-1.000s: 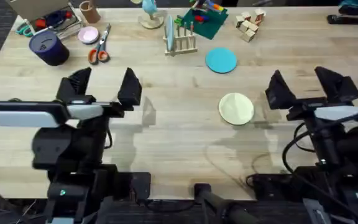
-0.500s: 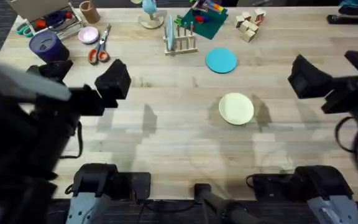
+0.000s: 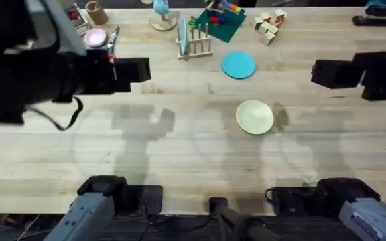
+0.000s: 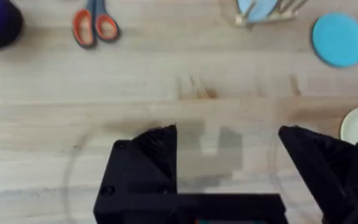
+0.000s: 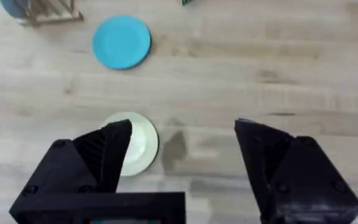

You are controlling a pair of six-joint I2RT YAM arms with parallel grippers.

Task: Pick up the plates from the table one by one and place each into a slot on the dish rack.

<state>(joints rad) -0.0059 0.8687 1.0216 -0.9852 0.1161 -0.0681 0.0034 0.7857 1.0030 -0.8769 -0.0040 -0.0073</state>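
Overhead: cream plate [image 3: 254, 116] lying flat mid-surface [image 3: 179, 154]; blue plate [image 3: 238, 65] lying flat beyond it, near dish rack [image 3: 193, 41]; pale plate standing in rack slot.

Left wrist: left gripper [image 4: 229, 146] hovering above bare wood, fingers spread, gripping nothing; scissors [image 4: 92, 25] lying far side.

Right wrist: right gripper [image 5: 182, 146] hovering, fingers spread, empty; cream plate partly behind one finger.

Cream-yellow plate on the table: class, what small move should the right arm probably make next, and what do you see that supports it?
Probably lower the open right gripper over the cream-yellow plate. The plate lies flat on the table, nearer that gripper than the blue plate, and nothing is held yet. The dish rack already has one plate standing in it.
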